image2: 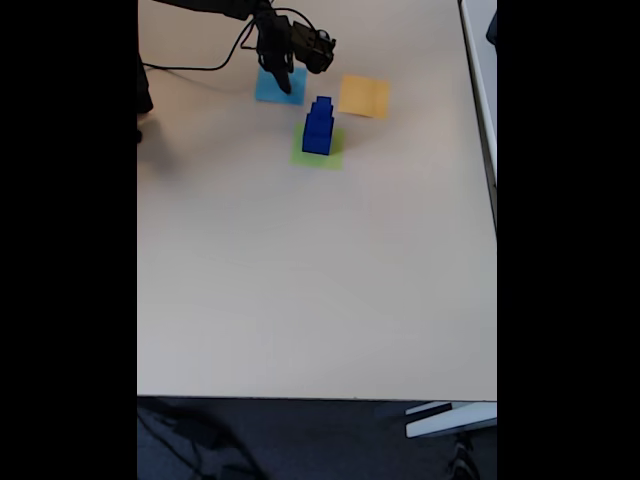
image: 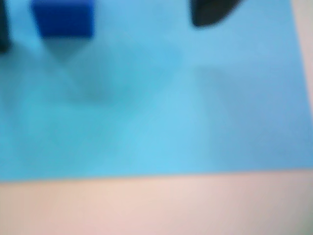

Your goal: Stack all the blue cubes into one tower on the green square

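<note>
A tower of blue cubes stands on the green square in the fixed view. My gripper hangs low over the flat light-blue square, up and left of the tower. In the blurred wrist view, one more blue cube rests on the light-blue square at the top left. It lies between my two dark fingertips, nearer the left one. The gripper is open, with a wide gap to the right finger.
A flat orange-yellow square lies right of the light-blue one. A black cable runs along the table's far left. The beige table stretches bare toward the near edge.
</note>
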Controlling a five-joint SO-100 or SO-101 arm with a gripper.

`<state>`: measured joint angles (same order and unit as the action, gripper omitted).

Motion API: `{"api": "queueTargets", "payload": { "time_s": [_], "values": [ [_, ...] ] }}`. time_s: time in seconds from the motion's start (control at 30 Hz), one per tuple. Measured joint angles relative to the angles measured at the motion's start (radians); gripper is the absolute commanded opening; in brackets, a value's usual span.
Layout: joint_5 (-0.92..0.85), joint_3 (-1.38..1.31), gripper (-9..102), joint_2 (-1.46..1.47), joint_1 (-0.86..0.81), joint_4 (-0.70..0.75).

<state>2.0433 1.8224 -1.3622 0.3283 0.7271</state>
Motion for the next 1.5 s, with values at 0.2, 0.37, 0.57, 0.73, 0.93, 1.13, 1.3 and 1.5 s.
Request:
{"api": "queueTargets", "payload": {
  "time_s": [0.2, 0.37, 0.57, 0.73, 0.93, 1.13, 1.3, 1.5],
  "values": [
    [-0.009, 0.0, 17, 0.0, 0.0, 0.0],
    [-0.041, 0.017, 17, -0.002, -0.002, 0.0],
    [-0.069, 0.052, 17, -0.028, -0.012, -0.002],
    [-0.087, 0.064, 17, -0.029, -0.021, -0.002],
    [-0.097, 0.067, 15, -0.037, -0.025, -0.002],
    [-0.097, 0.067, 12, -0.038, -0.032, 0.0],
    [-0.097, 0.067, 8, -0.038, -0.032, 0.0],
    [-0.097, 0.067, 6, -0.038, -0.032, 0.0]
  ]
}}
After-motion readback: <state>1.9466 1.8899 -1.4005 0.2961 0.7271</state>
